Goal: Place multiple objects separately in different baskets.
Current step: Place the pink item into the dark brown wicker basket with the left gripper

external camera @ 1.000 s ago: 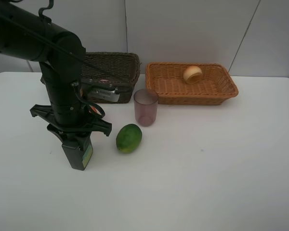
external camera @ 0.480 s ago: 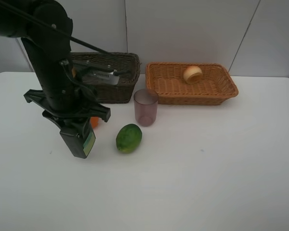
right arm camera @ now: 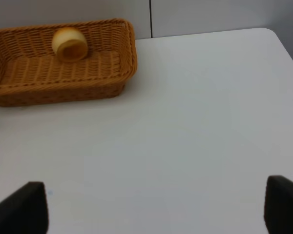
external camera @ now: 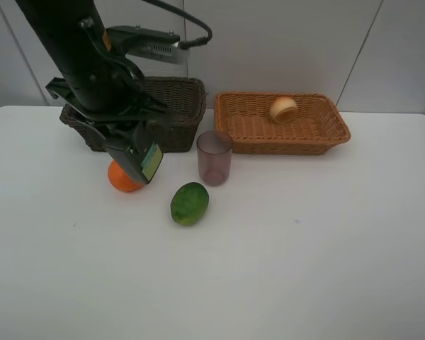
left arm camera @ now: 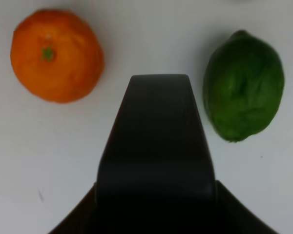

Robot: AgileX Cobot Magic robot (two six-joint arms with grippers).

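My left gripper (external camera: 122, 140) is shut on the dark box and holds it tilted in the air in front of the dark brown basket (external camera: 173, 106). The orange tangerine (external camera: 120, 178) lies on the table just under the box. The green oval fruit (external camera: 190, 203) lies to its right, and the mauve cup (external camera: 214, 157) stands behind that. The peach (external camera: 283, 109) lies in the light orange-tan basket (external camera: 326, 131). In the left wrist view the box (left arm camera: 156, 146) hangs between the tangerine (left arm camera: 56, 54) and the green fruit (left arm camera: 244, 85). My right gripper (right arm camera: 154, 209) is open and empty. The pink bottle is out of view.
The white table (external camera: 304, 248) stretches in front of and to the right of the objects. Both baskets stand along the back edge by the wall. In the right wrist view the light basket (right arm camera: 122, 53) and the peach (right arm camera: 70, 43) lie far ahead.
My left arm has lifted the box off the table and carried it back and right toward the dark basket. The tangerine, hidden before, now shows.
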